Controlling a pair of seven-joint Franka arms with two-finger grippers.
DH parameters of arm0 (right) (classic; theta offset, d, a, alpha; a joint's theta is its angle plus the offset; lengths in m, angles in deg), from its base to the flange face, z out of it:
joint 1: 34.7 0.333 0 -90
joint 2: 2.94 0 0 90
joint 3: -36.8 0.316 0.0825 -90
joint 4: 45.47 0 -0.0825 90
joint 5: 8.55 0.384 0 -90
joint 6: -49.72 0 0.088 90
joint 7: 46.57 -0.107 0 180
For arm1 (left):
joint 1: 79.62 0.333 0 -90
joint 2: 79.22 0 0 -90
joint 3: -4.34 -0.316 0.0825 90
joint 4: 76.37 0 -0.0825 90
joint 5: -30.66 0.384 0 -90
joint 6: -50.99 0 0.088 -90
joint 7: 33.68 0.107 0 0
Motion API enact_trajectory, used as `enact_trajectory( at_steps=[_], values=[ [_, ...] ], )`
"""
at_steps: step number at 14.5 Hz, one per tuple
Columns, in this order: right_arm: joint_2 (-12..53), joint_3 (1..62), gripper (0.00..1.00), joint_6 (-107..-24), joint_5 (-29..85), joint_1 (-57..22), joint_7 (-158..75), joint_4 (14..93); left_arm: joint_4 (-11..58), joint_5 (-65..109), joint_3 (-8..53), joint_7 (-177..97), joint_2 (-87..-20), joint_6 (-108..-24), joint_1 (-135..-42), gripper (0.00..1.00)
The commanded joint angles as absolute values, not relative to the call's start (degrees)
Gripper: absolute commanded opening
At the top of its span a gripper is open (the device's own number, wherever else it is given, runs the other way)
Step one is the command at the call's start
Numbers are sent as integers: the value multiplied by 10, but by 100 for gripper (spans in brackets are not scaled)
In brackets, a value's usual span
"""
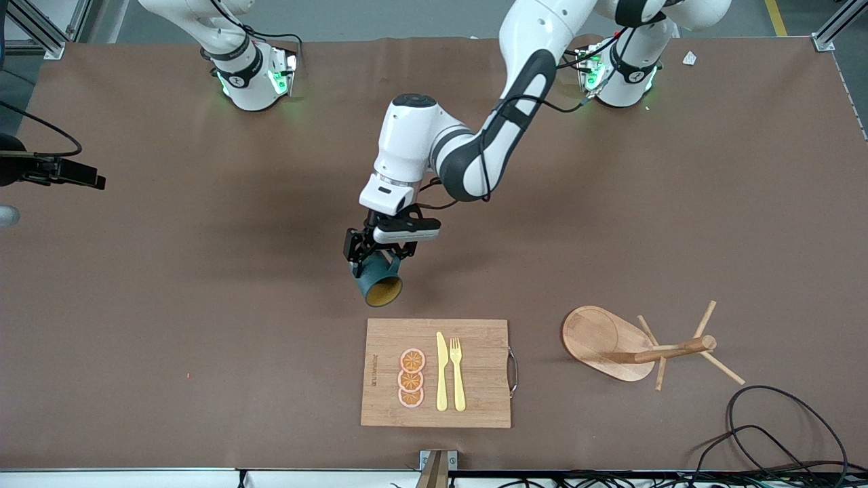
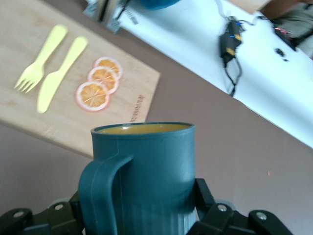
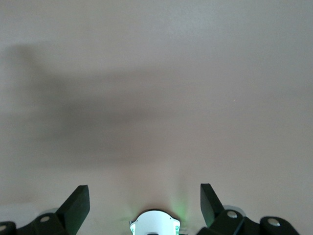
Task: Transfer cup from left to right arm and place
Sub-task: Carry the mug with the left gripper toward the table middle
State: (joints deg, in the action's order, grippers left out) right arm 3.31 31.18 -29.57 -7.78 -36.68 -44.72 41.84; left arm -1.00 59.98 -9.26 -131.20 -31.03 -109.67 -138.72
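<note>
The cup is a dark teal mug with ribbed sides and a tan-yellow inside. My left gripper is shut on it and holds it tilted in the air, mouth toward the front camera, over the bare table just off the cutting board's edge. In the left wrist view the cup fills the middle, handle to one side, between the left gripper fingers. My right gripper is open and empty, up over the table by its own base. It shows at the left edge of the front view.
A wooden cutting board holds three orange slices, a yellow knife and a fork. A wooden mug stand is toward the left arm's end. Black cables lie at the front edge. My right gripper juts in.
</note>
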Motion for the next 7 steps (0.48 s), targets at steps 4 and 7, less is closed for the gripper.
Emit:
enact_trajectory(
  at_steps=[4,7],
  values=[
    [58,315,100,-313,-90,-374,-443,412,-73,693,-178,-1286,-218,-1120,-1469,62],
    [63,316,100,-338,-80,-375,-449,421,-76,737,-242,-1287,-173,-1119,-1529,60]
  ],
)
